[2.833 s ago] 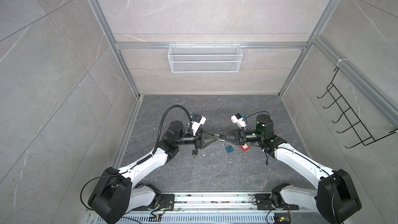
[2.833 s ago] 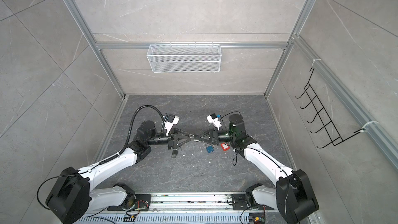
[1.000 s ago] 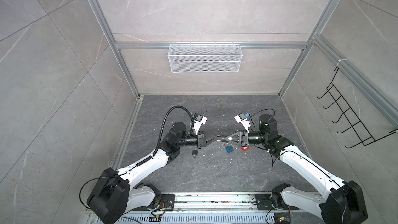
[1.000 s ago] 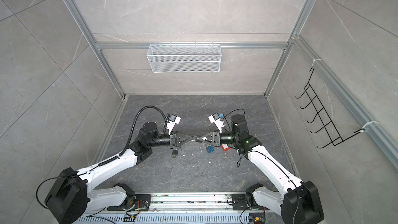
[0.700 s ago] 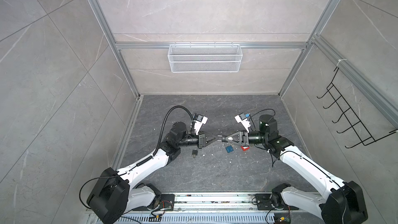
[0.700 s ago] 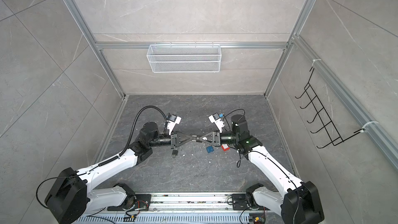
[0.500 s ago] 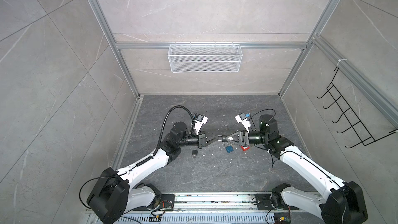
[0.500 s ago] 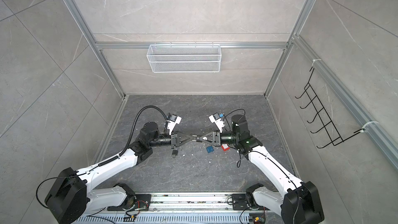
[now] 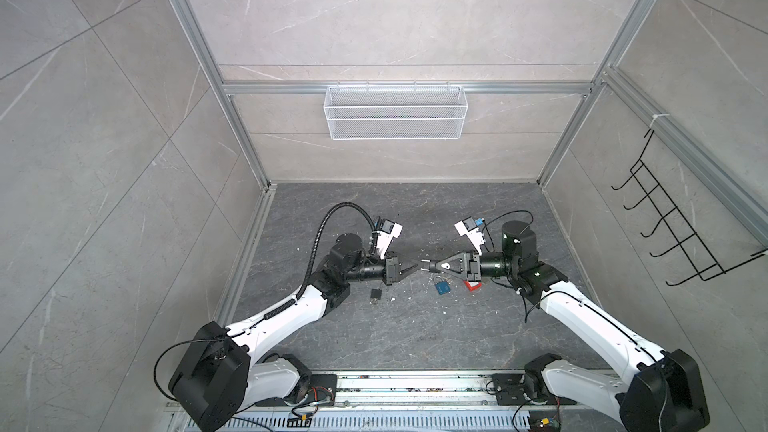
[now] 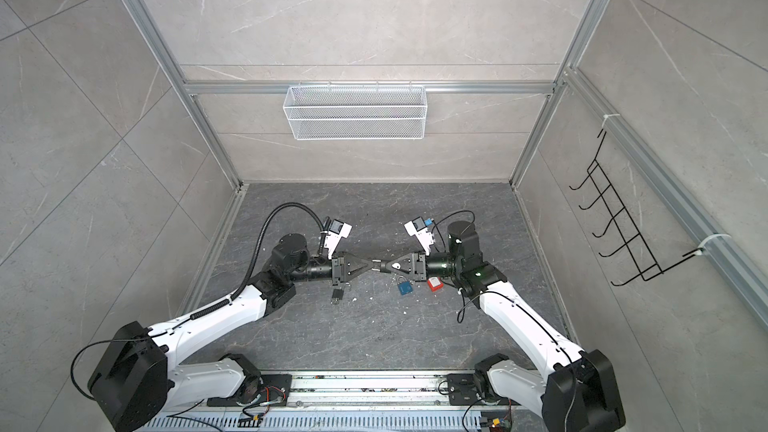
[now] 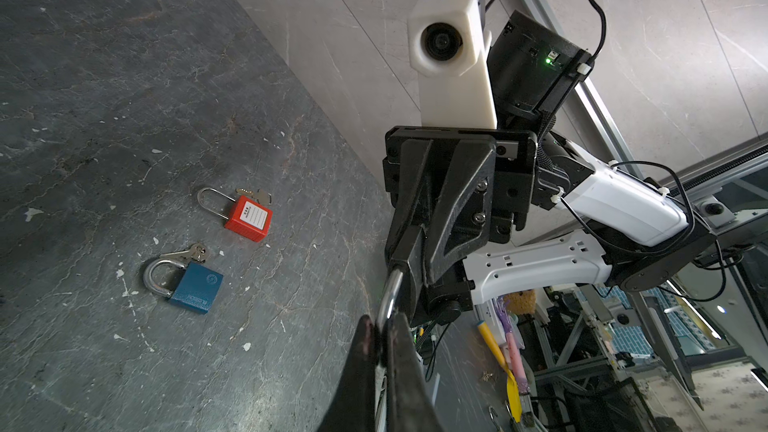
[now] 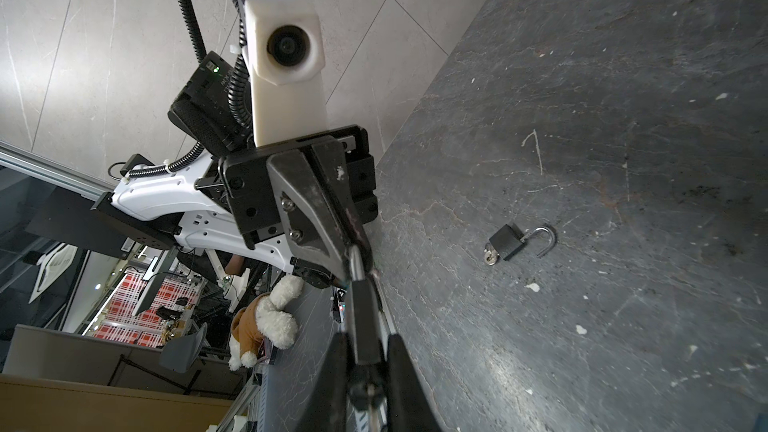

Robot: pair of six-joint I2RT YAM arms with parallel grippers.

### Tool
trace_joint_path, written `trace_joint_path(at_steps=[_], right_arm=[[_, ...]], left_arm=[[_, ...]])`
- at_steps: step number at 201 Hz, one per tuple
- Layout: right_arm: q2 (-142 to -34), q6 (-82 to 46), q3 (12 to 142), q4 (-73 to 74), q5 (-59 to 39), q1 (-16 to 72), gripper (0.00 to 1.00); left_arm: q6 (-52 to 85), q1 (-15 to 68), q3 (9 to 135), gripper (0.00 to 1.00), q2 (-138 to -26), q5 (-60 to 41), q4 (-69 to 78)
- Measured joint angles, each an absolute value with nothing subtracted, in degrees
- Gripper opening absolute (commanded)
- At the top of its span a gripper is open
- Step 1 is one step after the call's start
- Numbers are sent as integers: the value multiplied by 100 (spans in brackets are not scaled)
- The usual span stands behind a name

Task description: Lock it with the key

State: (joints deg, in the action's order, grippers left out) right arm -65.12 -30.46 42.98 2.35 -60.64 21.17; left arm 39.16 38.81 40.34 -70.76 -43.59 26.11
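Note:
A small dark padlock [image 12: 365,317] hangs in the air between my two grippers, above the middle of the floor. My right gripper [image 12: 368,336] is shut on its body. The silver shackle [image 11: 391,292] points away from that gripper, and my left gripper [image 11: 379,326] is shut on it. In both top views the grippers meet tip to tip: left gripper [image 9: 417,269], right gripper [image 9: 430,269]. A small silver piece [image 12: 368,393] that may be the key shows at the body's near end; I cannot tell for sure.
Three other padlocks lie on the dark stone floor [image 9: 415,326] below: a blue one [image 9: 442,286] with keys, a red one [image 9: 471,285] with a key, and a black one [image 9: 376,295] with its shackle swung open. A wire basket [image 9: 395,112] hangs on the back wall.
Since the oldest frame the left gripper has closed on the shackle and the right arm has drawn back a little to the right. Over the last second nothing visibly moves.

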Motion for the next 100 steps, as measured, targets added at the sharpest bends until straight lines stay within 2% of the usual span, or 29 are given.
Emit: trace_joint_path(at_steps=[100], right_arm=[[-6628, -3234, 4257, 499, -6016, 2112, 0]], left_arm=[[3903, 3900, 4073, 0, -7144, -4204, 2561]])
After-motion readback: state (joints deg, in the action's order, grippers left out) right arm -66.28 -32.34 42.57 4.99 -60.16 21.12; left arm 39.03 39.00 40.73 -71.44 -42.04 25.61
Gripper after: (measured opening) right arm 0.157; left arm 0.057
